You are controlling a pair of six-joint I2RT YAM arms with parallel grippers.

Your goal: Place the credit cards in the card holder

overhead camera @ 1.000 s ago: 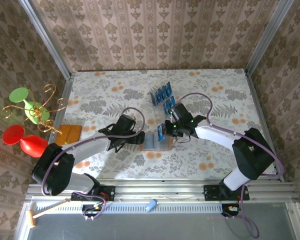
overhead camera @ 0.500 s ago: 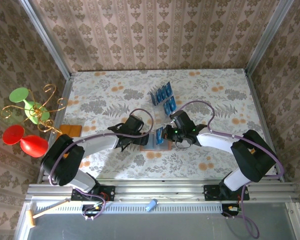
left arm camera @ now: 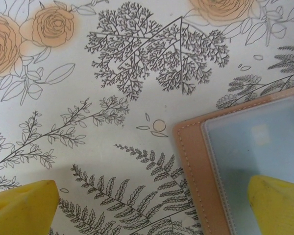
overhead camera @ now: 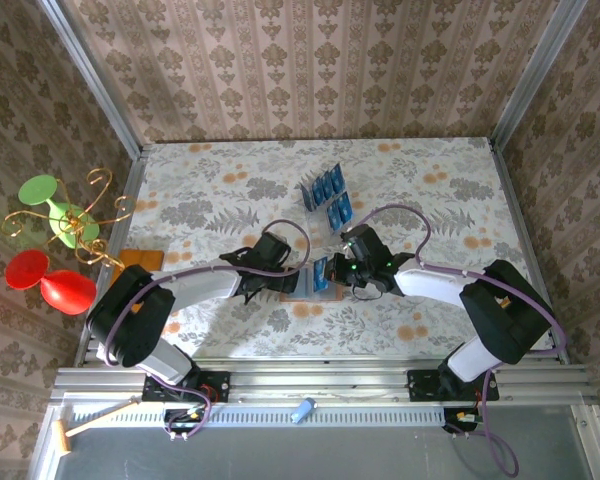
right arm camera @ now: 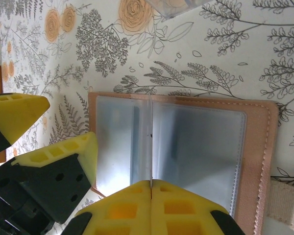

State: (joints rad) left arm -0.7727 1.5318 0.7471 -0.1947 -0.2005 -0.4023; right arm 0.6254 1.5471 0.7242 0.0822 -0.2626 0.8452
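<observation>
**A:** Where is the card holder, and which way does it run?

**B:** The card holder [right arm camera: 201, 142] lies open and flat on the bench [overhead camera: 430, 180], near the middle and a little towards the arms. Its grey inside faces up, with the tan border around it. Its long axis runs left to right across the bench.

**A:** What is the right end effector doing?

**B:** The right end effector [right arm camera: 151, 192] is pinched shut on one credit card [overhead camera: 321, 272]. In the right wrist view the card is edge-on, a thin line reaching out from the fingertips over the middle of the holder, crosswise to its long axis. I cannot tell whether the card's far edge touches the clear sleeve.

**A:** And the left one?

**B:** The left end effector [left arm camera: 149, 205] is spread wide and grips nothing. It straddles the holder's left end, with one yellow finger over the grey inside and the other over bare bench.

**A:** And the rest of the cards?

**B:** The other credit cards [overhead camera: 327, 190] stand on edge farther back, well apart from the holder.
</observation>
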